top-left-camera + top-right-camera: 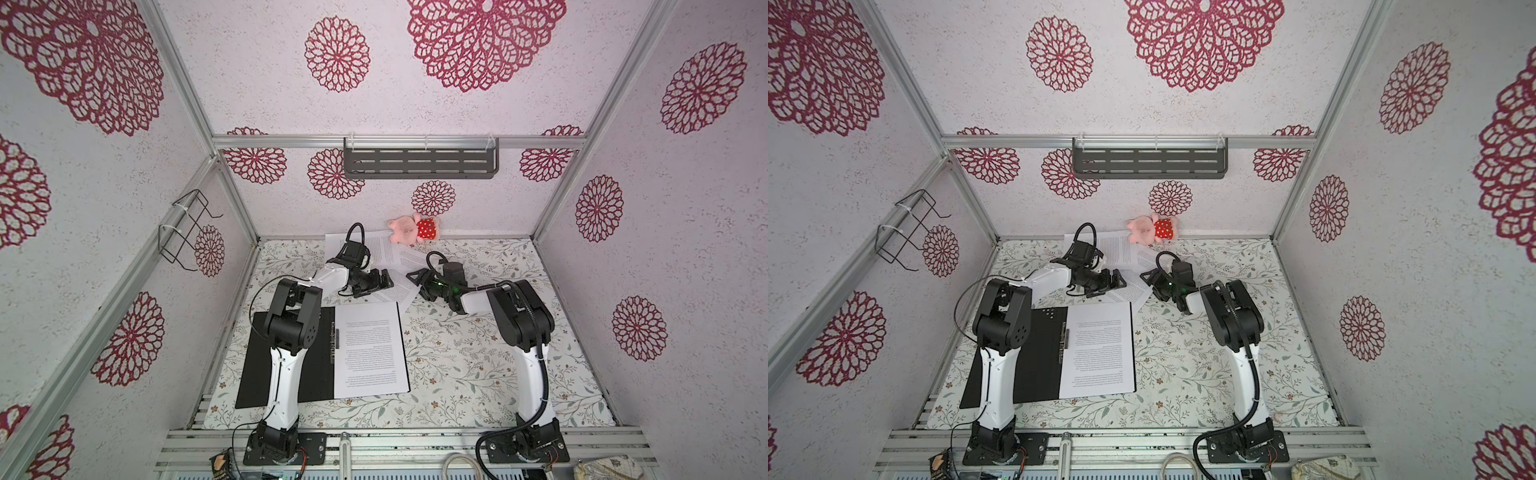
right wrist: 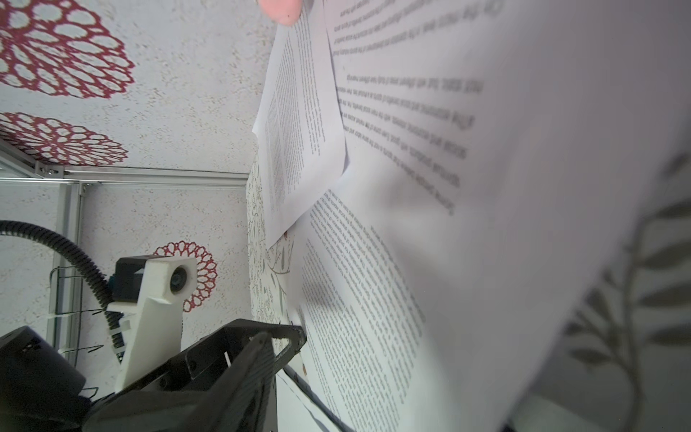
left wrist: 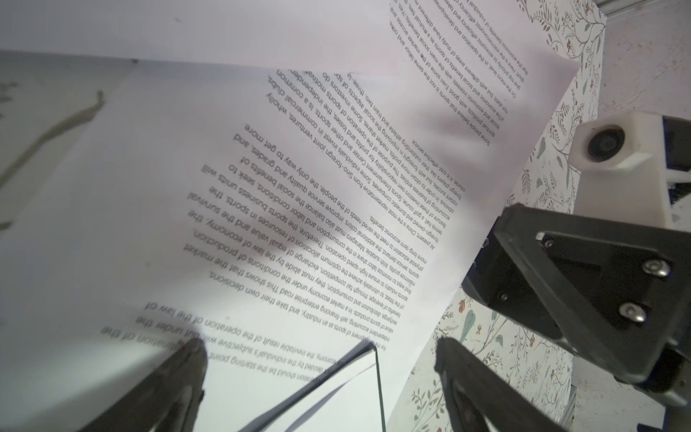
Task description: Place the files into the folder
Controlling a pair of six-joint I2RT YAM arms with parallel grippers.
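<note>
Near folder (image 1: 320,365) holds one sheet (image 1: 370,349). Over far files (image 1: 388,251) the left tool (image 1: 380,282) gapes empty; right tool (image 1: 417,282) partly open, whether closing unclear; overlapping sheets may drag together.

In both top views my left arm (image 1: 286,332) covers part of the folder (image 1: 252,374); print on the files (image 1: 370,349) is too small to read. Right wrist view: nearest sheet (image 2: 523,149) blurred; plush toy (image 2: 282,9) cut by the picture edge. Left wrist view: my left tool (image 3: 319,346) is cut by the picture edge. My right tool (image 1: 419,283): it holds no sheet yet.
</note>
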